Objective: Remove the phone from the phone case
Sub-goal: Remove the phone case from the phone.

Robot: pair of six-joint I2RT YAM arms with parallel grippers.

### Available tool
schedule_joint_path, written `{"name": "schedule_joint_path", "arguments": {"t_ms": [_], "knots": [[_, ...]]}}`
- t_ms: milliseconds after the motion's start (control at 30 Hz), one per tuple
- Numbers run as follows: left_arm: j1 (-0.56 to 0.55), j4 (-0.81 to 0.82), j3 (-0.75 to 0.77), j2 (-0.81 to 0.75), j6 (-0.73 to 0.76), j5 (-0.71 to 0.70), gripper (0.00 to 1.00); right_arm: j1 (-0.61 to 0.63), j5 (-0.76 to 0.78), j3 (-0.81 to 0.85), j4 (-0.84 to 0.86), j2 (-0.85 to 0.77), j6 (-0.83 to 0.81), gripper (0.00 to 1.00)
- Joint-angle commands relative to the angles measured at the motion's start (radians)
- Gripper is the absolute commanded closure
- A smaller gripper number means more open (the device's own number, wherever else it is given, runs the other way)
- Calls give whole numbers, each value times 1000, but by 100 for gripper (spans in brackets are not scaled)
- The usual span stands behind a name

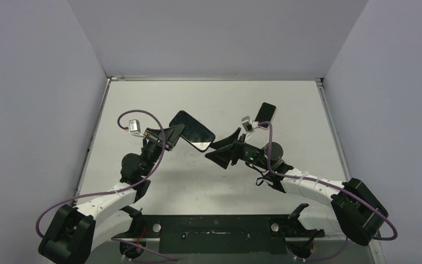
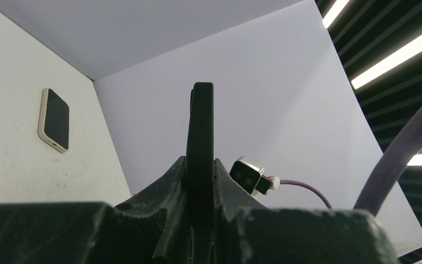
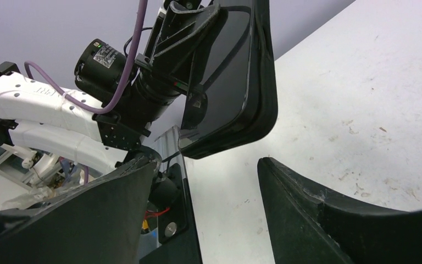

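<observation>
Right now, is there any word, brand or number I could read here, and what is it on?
None legible.
Sticker on the left arm's motor: print too small to read.
Marking on its white link: blurred.
Phone in the left gripper: dark screen, no text.

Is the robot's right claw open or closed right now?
Open. On the right gripper the two fingers stand wide apart, with table showing between them, close to the black phone clamped in the left gripper.
</observation>
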Motion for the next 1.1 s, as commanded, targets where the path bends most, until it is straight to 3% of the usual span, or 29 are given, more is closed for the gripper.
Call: {"name": "schedule_joint_path", "arguments": {"t_ms": [0,267,533,800,1067], "knots": [[-31,85,10,-23,-41,-76,100,25,20,56,165,47,29,31],[-62,96,10,-12,-47,-104,100,36,17,74,239,106,38,38],[-64,106,1,5,-102,-99,100,35,-59,77,260,138,-34,57],[-56,78,20,39,-172,-3,100,26,-122,72,212,126,-217,79],[-44,126,27,87,-240,98,100,22,-194,114,61,106,-485,89]]}}
